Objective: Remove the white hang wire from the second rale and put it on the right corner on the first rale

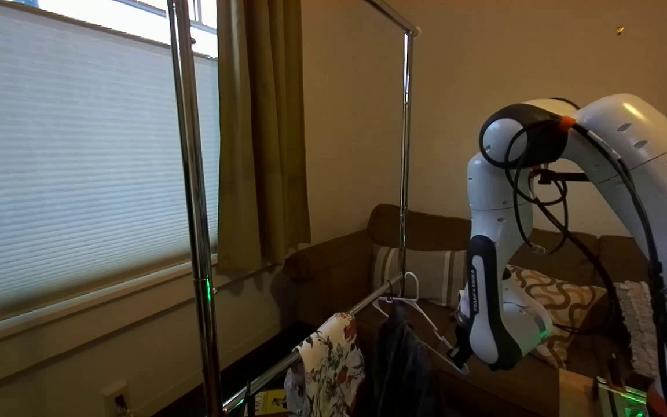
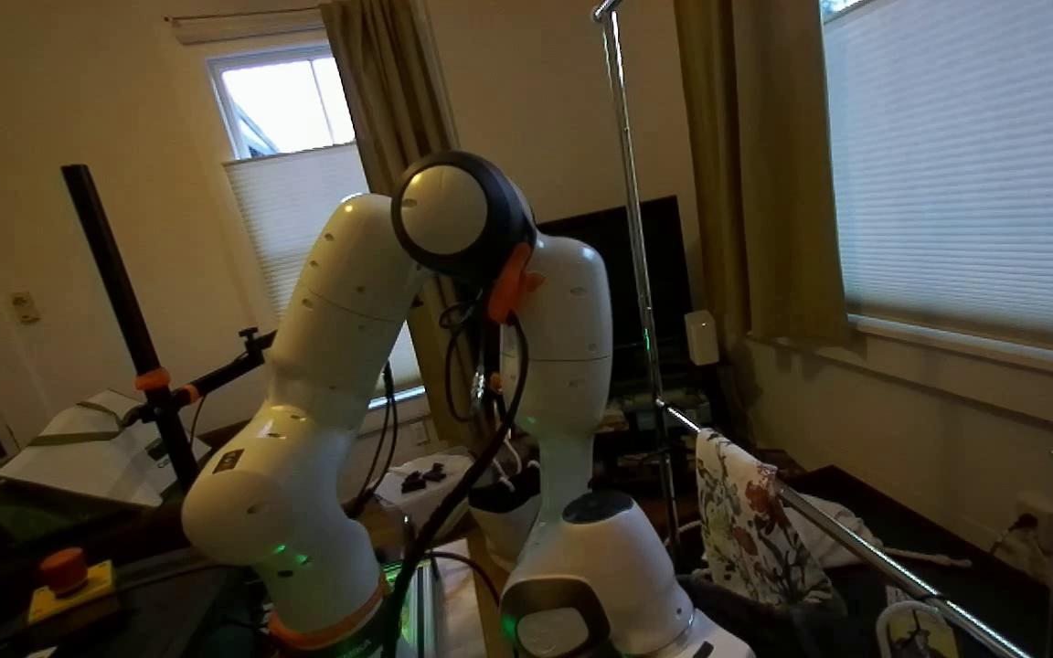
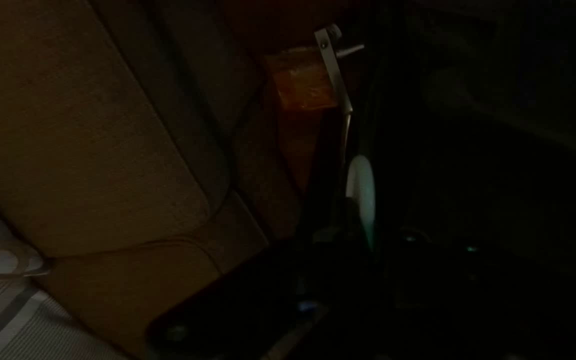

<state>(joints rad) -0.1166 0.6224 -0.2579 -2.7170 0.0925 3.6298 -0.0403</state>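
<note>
The white hang wire (image 1: 426, 315) is tilted, its lower corner in my gripper (image 1: 458, 351). The fingers appear shut around that corner; in the dark wrist view a white piece of it (image 3: 363, 190) sticks out between the fingers (image 3: 350, 235). Its hook is near the far end of the second rale (image 1: 377, 295). In an exterior view the hook (image 2: 885, 631) shows just beside and slightly above the second rale (image 2: 883, 562); whether they touch I cannot tell. The first rale (image 1: 390, 13) is at the top of the rack; only its corner (image 2: 607, 7) shows in an exterior view.
A floral garment (image 1: 330, 359) and a dark garment (image 1: 400, 359) hang on the lower bar close to the hanger. The rack's uprights (image 1: 406, 145) (image 1: 194, 191) stand at both ends. A brown sofa (image 1: 333, 260) with pillows (image 1: 420, 272) is behind.
</note>
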